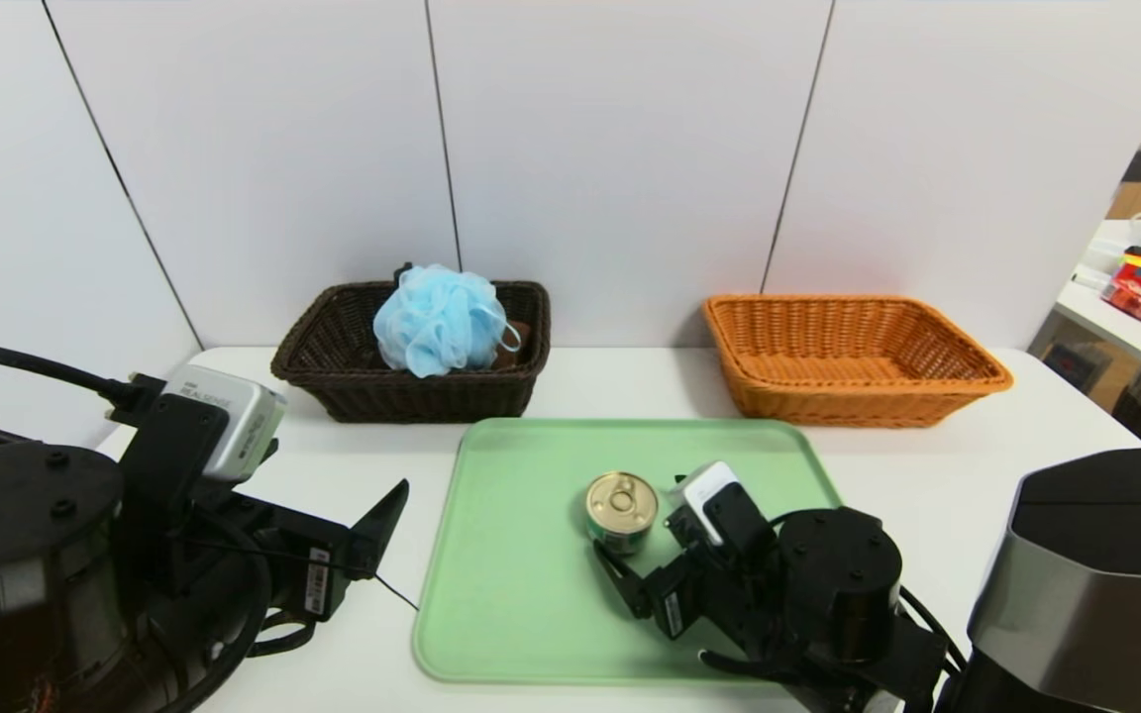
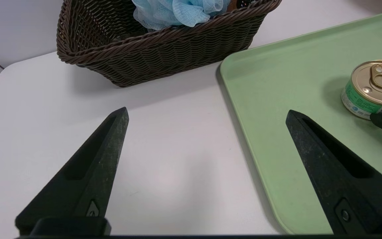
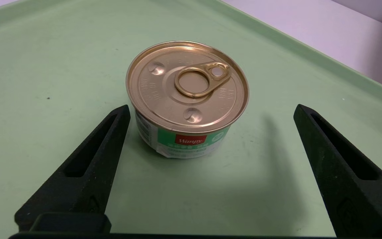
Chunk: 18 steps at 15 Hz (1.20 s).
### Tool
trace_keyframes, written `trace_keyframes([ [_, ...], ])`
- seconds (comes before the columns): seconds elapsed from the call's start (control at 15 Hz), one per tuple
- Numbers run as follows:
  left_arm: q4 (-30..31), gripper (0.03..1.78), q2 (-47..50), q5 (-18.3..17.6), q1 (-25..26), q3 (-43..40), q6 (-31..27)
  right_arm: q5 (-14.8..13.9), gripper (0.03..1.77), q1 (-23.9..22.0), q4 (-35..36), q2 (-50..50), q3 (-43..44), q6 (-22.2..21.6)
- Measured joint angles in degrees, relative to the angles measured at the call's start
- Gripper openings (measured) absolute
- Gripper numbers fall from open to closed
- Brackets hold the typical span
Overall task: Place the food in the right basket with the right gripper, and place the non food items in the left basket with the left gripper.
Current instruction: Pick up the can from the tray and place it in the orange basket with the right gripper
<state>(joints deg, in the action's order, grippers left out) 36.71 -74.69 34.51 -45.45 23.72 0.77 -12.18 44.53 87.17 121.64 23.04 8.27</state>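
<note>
Since only the tin can (image 1: 621,510) remains on the green tray (image 1: 511,614), the sorting appears mostly done. Item, dark brown basket (image 1: 412,391), at the table's far edge toward its left corner: holds the blue bath pouf (image 1: 442,319), with something brown just showing beside it; the bottle cannot be made out. Item, orange basket (image 1: 848,396), at the far edge toward the right corner: nothing in it. Item, tin can: upright near the tray's middle, lid up. Item, right gripper (image 3: 211,111): spread wide, holding nothing, low over the tray with the can ahead of the tips, nearer one finger (image 3: 111,132) than the other; closing, lifting and delivery remain. Item, left gripper (image 2: 207,113): spread wide, bare, parked over the table beside the tray's left edge.
</note>
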Motion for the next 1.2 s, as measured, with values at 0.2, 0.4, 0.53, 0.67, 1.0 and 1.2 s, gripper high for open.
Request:
trace_keyframes([
  [0.2, 0.00, 1.69, -0.33, 0.00, 0.00, 0.06, 0.00, 0.06, 1.70, 0.17, 0.00, 0.50, 0.63, -0.06],
  [0.4, -0.02, 1.69, -0.69, -0.01, 0.00, 0.09, 0.07, 0.72, 1.70, 0.23, -0.02, 1.46, 2.01, -0.02],
  [0.53, -0.02, 1.69, -0.80, -0.01, 0.00, 0.02, 0.09, 0.88, 1.70, 0.22, -0.02, 1.95, 3.08, 0.00],
  [0.67, -0.02, 1.69, -0.83, -0.01, 0.00, -0.05, 0.11, 0.83, 1.70, 0.15, -0.02, 2.65, 4.35, 0.07],
  [1.0, -0.02, 1.69, -0.88, -0.01, 0.00, -0.13, 0.09, 0.85, 1.70, -0.16, 0.00, 4.41, 7.28, 0.28],
  [1.2, -0.02, 1.69, -0.89, -0.01, 0.00, -0.16, 0.16, 0.91, 1.70, -0.24, -0.02, 5.23, 9.05, 0.46],
])
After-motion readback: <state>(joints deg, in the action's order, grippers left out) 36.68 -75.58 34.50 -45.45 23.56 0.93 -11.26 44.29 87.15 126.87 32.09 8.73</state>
